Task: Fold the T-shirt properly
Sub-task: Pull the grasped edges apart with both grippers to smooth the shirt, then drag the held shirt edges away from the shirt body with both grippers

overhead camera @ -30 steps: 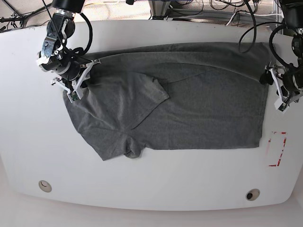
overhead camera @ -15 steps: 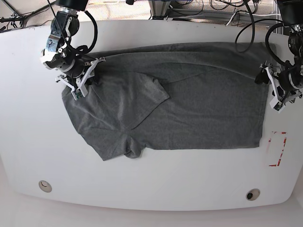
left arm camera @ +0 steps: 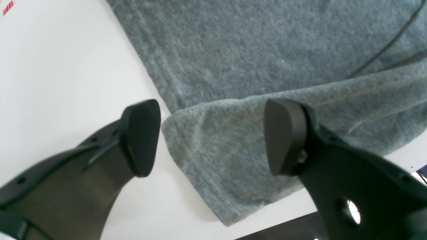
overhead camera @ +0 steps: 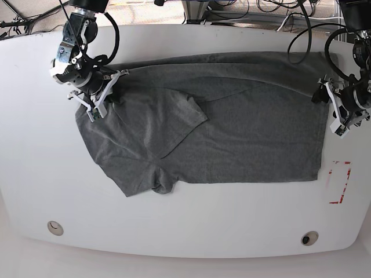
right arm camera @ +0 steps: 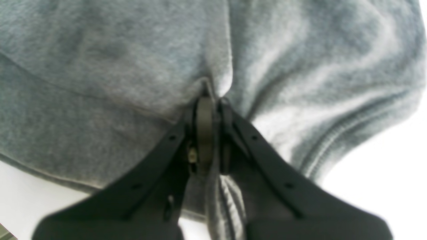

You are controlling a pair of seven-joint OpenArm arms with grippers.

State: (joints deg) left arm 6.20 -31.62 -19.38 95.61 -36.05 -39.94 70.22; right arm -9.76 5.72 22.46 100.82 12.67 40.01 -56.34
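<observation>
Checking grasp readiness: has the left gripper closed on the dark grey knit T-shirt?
No: the left gripper stands open above the T-shirt corner.

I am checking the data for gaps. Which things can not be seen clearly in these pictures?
- Left gripper: its open fingertips hover above the T-shirt hem corner; how far above the cloth is unclear in the left wrist view.
- Right gripper: how many layers it pinches, hidden by bunched fabric.
- Base view: both grippers' fingertips, too small.
- Folded-over sleeve hides the cloth beneath.

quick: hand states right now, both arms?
Left hand: open, hovering above the T-shirt corner, holding nothing.
Right hand: closed on a pinch of T-shirt fabric.
</observation>
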